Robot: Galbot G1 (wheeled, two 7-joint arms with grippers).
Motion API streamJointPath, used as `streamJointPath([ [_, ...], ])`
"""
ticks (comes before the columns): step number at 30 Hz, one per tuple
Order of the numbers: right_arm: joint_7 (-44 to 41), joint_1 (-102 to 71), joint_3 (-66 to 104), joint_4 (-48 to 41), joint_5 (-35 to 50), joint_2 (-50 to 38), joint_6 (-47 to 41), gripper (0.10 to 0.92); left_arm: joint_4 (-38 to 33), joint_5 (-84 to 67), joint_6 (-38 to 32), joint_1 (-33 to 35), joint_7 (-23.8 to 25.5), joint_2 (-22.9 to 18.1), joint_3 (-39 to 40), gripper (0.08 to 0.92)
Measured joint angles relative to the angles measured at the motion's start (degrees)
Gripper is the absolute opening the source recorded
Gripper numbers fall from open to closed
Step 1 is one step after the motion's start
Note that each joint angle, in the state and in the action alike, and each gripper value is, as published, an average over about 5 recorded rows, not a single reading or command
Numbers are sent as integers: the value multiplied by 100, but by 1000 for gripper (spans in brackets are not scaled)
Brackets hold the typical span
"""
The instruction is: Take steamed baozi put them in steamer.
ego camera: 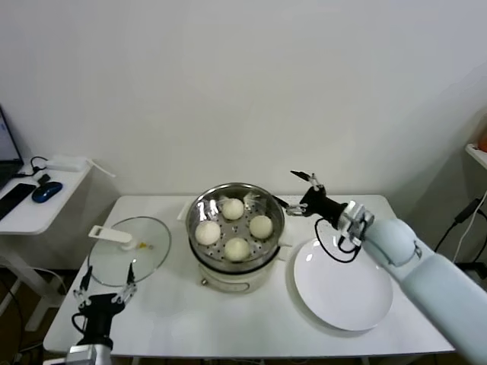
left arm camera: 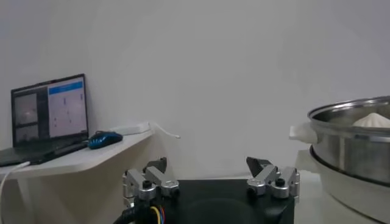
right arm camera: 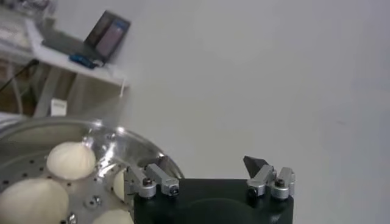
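Note:
Four off-white baozi lie in the shiny steel steamer [ego camera: 199,207] on its white cooker base at the table's middle: one at the back [ego camera: 233,207], one on the left [ego camera: 208,232], one on the right [ego camera: 261,226], one at the front [ego camera: 237,248]. My right gripper [ego camera: 297,192] is open and empty, just right of the steamer's rim, above the table. In the right wrist view the steamer [right arm camera: 131,143] and baozi [right arm camera: 71,160] lie beside the gripper [right arm camera: 208,166]. My left gripper [ego camera: 105,289] is open and empty, well above the table's front left; it also shows in the left wrist view [left arm camera: 208,165].
A round white plate [ego camera: 342,285] lies right of the steamer under my right arm. A flat glass lid [ego camera: 129,251] with a white handle lies to the left. A side desk [ego camera: 30,205] with a laptop and blue mouse stands at the far left.

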Motion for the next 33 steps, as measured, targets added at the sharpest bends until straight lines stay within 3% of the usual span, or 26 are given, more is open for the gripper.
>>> streamJointPath([
  [16,186,-3040,2476,612,-544,1828,836,823,4,-154,-139,54,95,57,-34,823],
  [33,11,-4410,3129,633,-597,2859,1492,823,29,-73,-253,137,491,67,-136,823],
])
